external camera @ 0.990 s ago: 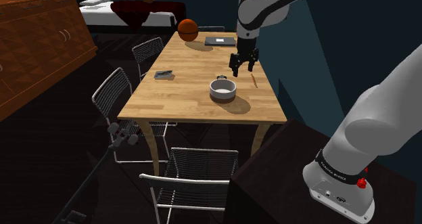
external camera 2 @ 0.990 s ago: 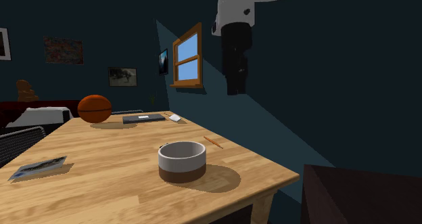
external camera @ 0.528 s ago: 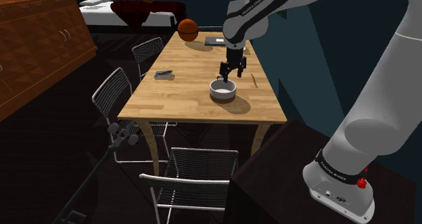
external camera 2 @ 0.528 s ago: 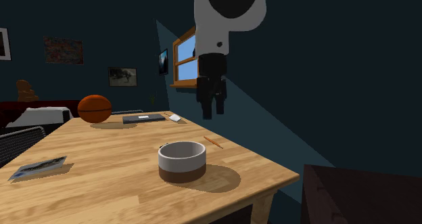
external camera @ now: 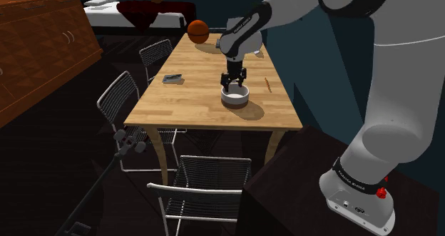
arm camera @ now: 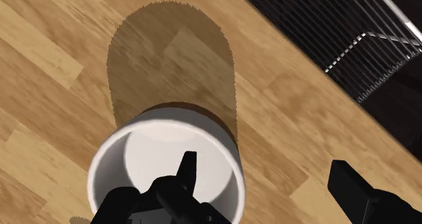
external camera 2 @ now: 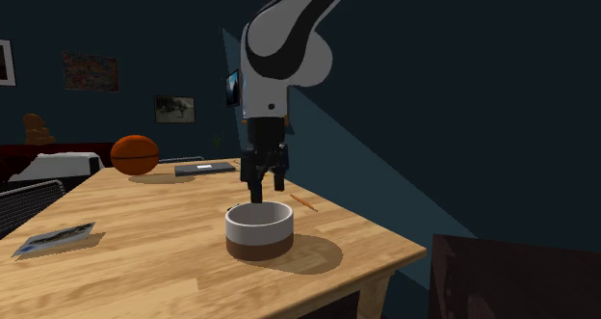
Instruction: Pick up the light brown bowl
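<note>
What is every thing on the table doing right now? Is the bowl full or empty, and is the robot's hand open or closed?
bowl: upright on the table, empty, not held.
gripper: open, just over the bowl's rim, one finger above the inside and one outside.
basketball: resting at the table's far end.
pencil: lying flat beside the bowl.
booklet: lying flat near the table's edge.

light wood table (external camera: pixel 187 99), bowl (external camera: pixel 235 99) on it, white w/ brown base, orange basketball (external camera 2: pixel 135 154) + flat dark book (external camera 2: pixel 204 168) at far end, pencil (external camera 2: pixel 304 201) nr bowl, small card (external camera 2: pixel 56 238) by opp. edge
</note>
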Controlling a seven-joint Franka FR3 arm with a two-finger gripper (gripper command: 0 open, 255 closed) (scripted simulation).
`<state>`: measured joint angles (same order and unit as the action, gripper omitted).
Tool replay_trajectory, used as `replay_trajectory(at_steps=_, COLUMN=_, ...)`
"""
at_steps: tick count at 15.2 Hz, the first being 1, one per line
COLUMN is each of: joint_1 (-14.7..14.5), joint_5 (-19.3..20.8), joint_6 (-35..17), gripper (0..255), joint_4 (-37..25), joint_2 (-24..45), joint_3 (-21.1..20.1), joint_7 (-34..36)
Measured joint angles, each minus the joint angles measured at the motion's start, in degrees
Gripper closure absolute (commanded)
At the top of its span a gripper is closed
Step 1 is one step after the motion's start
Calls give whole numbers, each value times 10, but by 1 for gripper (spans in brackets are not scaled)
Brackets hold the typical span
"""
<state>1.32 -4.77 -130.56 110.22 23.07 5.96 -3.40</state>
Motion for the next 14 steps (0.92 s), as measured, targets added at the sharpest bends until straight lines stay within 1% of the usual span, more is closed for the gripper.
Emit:
replay_trajectory(at_steps=2, joint_1=5, joint_5=-5, joint_6=0, gripper=0, joint_4=-43, joint_2=44, joint_3=-3, joint_7=-6)
replay_trajectory(at_steps=5, joint_1=15, joint_5=-12, joint_6=7, gripper=0, joint_4=-127, joint_2=121, joint_3=-7, joint_7=-15)
replay_trajectory(at_steps=7, joint_1=18, joint_5=-15, joint_6=12, gripper=0, joint_4=-168, joint_2=158, joint_3=-9, joint_7=-16)
replay_trajectory(at_steps=9, joint_1=17, joint_5=-16, joint_6=8, gripper=0, joint_4=-183, joint_2=176, joint_3=-11, joint_7=-15)
replay_trajectory(at_steps=14, joint_1=20, joint_5=-19, joint_6=-15, gripper=0, joint_4=-187, joint_2=204, joint_3=-13, joint_7=-18)
